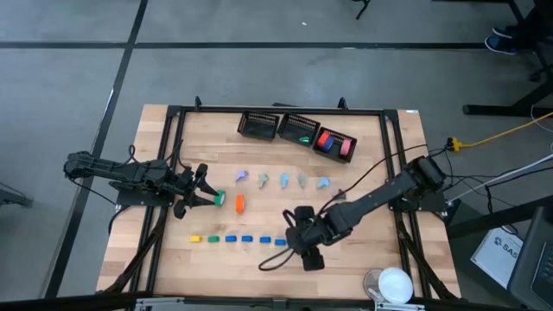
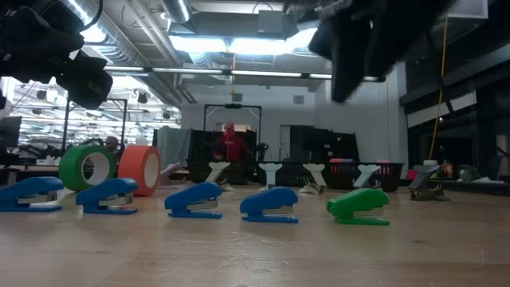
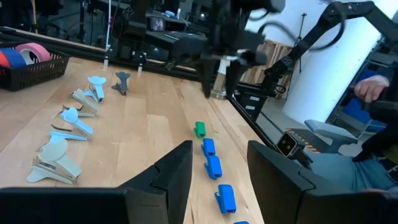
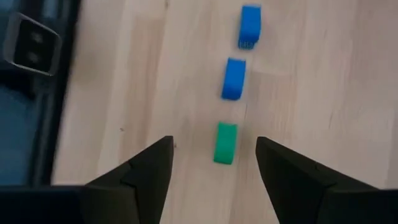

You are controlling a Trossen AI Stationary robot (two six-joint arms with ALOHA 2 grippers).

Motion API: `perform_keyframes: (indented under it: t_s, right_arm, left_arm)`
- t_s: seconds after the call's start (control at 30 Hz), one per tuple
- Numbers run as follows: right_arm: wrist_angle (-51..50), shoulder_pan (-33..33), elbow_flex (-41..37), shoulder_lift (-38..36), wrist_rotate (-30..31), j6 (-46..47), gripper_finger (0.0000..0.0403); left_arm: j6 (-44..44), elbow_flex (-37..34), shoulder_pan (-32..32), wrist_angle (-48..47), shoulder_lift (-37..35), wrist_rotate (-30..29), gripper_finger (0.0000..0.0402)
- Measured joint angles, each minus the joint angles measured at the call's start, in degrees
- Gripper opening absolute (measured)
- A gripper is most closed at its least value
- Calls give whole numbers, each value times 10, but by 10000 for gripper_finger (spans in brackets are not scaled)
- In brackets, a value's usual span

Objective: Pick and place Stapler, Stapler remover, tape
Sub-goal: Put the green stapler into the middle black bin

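Note:
A row of small staplers lies near the table's front edge, one yellow [image 1: 195, 238], one green [image 1: 212, 238], then several blue [image 1: 247, 239]. My right gripper [image 4: 213, 144] is open and points steeply down over the row's right end. A green stapler [image 4: 226, 143] lies on the table below the gap, untouched and hidden in the high view. Pastel stapler removers [image 1: 282, 180] stand in a row at mid-table. A green tape roll [image 2: 88, 166] and an orange one [image 2: 141, 169] stand on edge. My left gripper [image 1: 206, 192] waits open, level, above the green roll.
Three black baskets [image 1: 259, 126] stand at the back; the right one holds red and pink tape rolls [image 1: 335, 142]. A white round object [image 1: 396, 285] sits at the front right corner. A black frame [image 1: 393, 173] borders the table. People show in the room beyond.

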Motion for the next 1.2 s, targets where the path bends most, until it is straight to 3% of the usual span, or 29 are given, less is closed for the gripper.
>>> perform_keyframes:
  t_s: [0.23, 0.63, 1.2]
  right_arm:
    - [63, 8, -70, 0, 75, 36, 236]
    - [171, 8, -142, 3, 75, 70, 236]
    - [180, 24, -146, 10, 52, 68, 211]
  left_arm:
    - [0, 0, 0, 0, 0, 0, 150]
    - [0, 0, 0, 0, 0, 0, 150]
    - [0, 0, 0, 0, 0, 0, 150]
